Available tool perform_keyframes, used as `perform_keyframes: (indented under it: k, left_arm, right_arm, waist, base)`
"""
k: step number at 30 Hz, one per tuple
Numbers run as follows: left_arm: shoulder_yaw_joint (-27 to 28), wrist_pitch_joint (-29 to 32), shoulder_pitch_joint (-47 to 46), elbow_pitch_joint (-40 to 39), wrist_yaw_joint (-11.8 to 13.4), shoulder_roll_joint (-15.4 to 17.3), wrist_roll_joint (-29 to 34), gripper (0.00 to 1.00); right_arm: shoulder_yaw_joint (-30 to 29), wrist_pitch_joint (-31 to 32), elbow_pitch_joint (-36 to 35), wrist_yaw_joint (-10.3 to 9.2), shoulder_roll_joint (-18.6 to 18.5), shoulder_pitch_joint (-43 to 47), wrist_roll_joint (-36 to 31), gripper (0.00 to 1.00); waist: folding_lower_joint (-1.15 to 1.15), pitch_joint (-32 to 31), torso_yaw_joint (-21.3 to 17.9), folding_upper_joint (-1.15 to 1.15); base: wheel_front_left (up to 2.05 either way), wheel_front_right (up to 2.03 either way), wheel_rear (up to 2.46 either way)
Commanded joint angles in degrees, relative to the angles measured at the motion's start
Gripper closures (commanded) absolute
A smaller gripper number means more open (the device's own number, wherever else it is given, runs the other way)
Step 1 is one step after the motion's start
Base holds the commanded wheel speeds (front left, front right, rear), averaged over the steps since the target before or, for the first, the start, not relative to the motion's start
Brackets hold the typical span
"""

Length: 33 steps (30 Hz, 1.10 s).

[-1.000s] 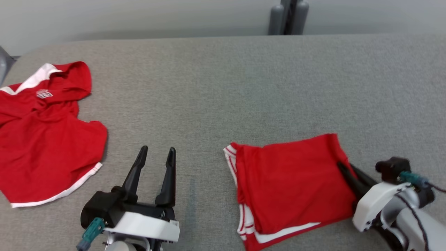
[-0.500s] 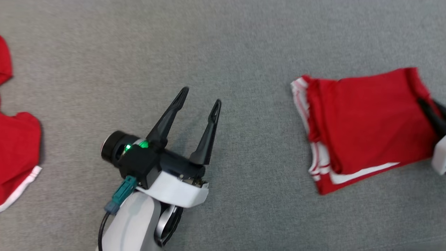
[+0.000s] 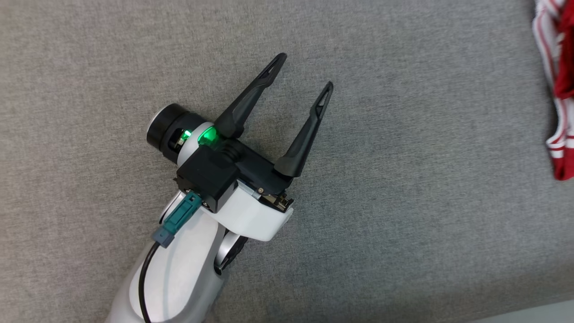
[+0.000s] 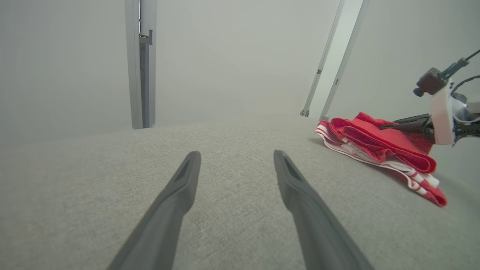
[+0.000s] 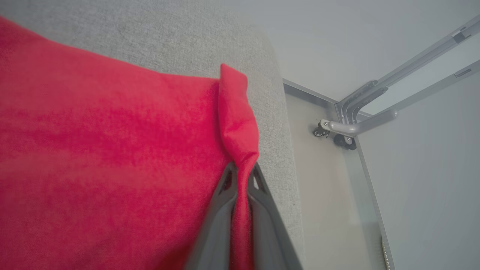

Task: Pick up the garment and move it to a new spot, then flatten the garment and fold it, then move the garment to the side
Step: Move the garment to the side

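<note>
Camera has swung; right pincer [image 5: 243, 171] pinches edge of garment [image 5: 112, 150].

Red garment [image 4: 378, 144] with white-striped trim, grey table [image 3: 403, 224]

One folded red garment [image 4: 378, 144] lies on one grey padded table [image 3: 403, 224]. There are two grippers, the left gripper [image 3: 305, 72] and the right gripper [image 5: 243, 170], each with two long dark fingers [image 3: 251, 96], which makes four fingers. There are also two teal connectors, the left wrist's connector [image 3: 177, 220] and the right wrist's connector [image 4: 452, 69], and one green light [image 3: 207, 134]. Past the table stand two pale metal uprights [image 4: 140, 63], and two small casters [image 5: 344, 142] sit on the floor.
</note>
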Motion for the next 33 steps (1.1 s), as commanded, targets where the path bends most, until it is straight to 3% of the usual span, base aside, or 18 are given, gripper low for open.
perform_keyframes:
  k: [1,8,17,18,19,20,26,33]
  left_arm:
    - [-0.1,-0.1,-1.3,-0.1,-0.4,0.3,0.4,0.00]
    - [-0.3,0.2,-2.2,1.1,-0.8,0.6,1.2,0.00]
    - [0.1,0.2,-1.6,1.6,-0.8,1.0,1.6,0.00]
    - [0.1,0.2,-1.5,1.6,-0.8,1.1,1.5,0.00]
    - [0.0,0.2,-1.5,1.6,-0.7,1.1,1.4,0.00]
    - [-0.1,0.2,-1.4,1.7,-0.6,1.1,1.2,0.00]
    - [-0.2,0.2,0.1,1.3,0.2,0.5,-0.5,0.00]
    - [1.6,0.0,4.2,1.2,1.7,0.2,-2.9,0.00]
  right_arm:
    - [-0.9,0.2,0.8,-0.04,-0.5,-1.2,-0.3,1.00]
    - [-4.2,1.3,6.6,-0.05,-2.5,-4.2,-4.6,1.00]
    - [-7.9,-0.5,12.6,-0.04,0.1,-6.8,-8.5,1.00]
    - [-8.7,-1.6,13.3,-0.05,0.2,-7.7,-9.2,0.80]
    - [-9.6,-2.3,14.0,-0.05,0.5,-8.4,-9.7,0.34]
    - [-10.0,-2.6,14.8,-0.04,1.3,-8.5,-10.3,0.00]
    - [-9.3,-3.6,17.8,-0.04,3.6,-9.6,-16.4,0.00]
    - [-8.5,-5.1,14.2,-0.04,9.4,-10.8,-17.8,0.00]
  waist:
    - [0.00,2.5,0.2,0.00]
    - [0.00,5.2,1.1,0.00]
    - [0.00,5.4,1.7,0.00]
    - [0.00,5.4,1.8,0.00]
    - [0.00,5.2,1.9,0.00]
    - [0.00,5.0,2.0,0.00]
    - [0.00,0.9,2.1,0.00]
    - [0.00,-8.4,1.7,0.00]
  base:
    - [0.00,0.00,0.00]
    - [0.00,0.00,0.00]
    - [0.00,0.00,0.00]
    - [0.00,0.00,0.00]
    - [0.00,0.00,0.00]
    - [0.00,0.00,0.00]
    - [0.00,0.00,0.00]
    - [0.00,0.00,0.00]
